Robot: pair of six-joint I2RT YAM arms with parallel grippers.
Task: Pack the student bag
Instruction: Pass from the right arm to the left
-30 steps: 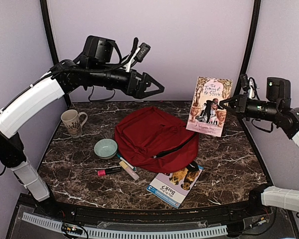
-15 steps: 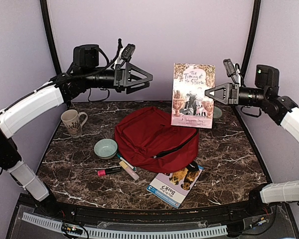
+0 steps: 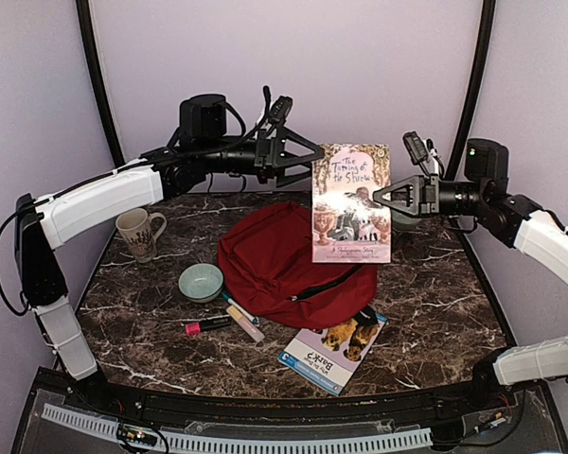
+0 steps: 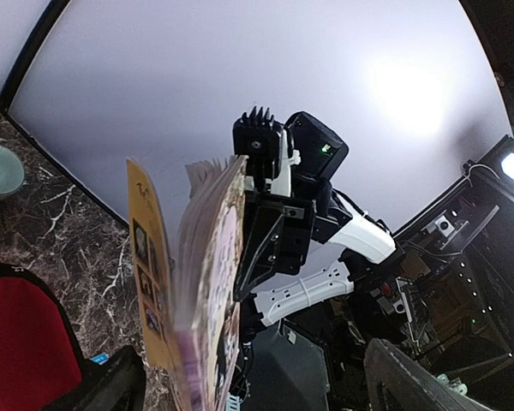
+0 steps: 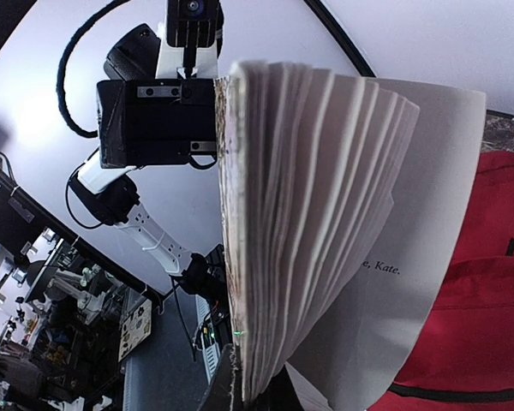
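The soft dark-red fabric backpack lies slumped on the marble worktop. It looks floppy and light, best gripped by the fabric beside its zip. The right hand pinches a pink paperback book above it; the left hand hangs spread.

Grips a pink paperback upright over the student bag with right gripper; poises left gripper, spread wide, beside it
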